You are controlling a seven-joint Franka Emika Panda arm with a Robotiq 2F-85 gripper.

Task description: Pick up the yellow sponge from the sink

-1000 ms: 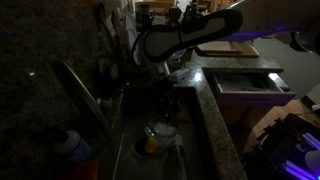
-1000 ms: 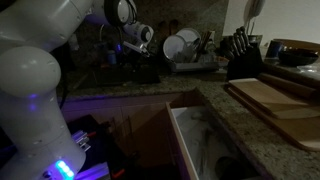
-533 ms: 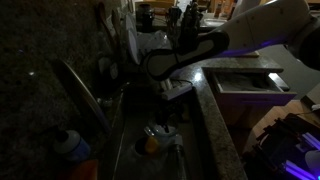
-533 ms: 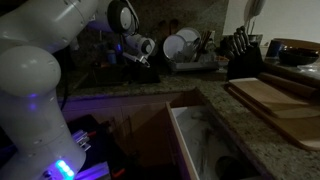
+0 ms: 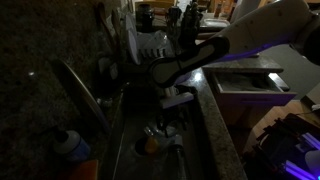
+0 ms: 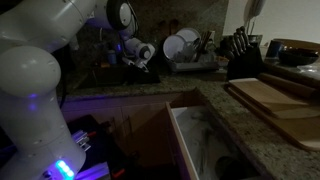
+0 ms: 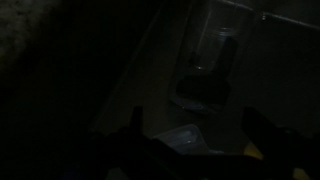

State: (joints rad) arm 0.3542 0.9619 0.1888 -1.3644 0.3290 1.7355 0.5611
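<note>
Dark fingers stand wide apart in my wrist view — gripper released, holding nothing, low over the sink. Between them lies a faint pale flat patch, likely clear plastic — too dim to be sure. My arm slants down to it.

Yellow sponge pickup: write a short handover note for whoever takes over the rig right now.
Gripper: open and empty in the wrist view, positioned over the sink.
Things: a white dish and an orange-yellow lump lie in the basin near it. The yellow sponge cannot be picked out for sure because the pictures are too dark.
Done: the arm is at the sink, and nothing is grasped.
Left: find the sponge, descend, close on it, and lift it out.
</note>
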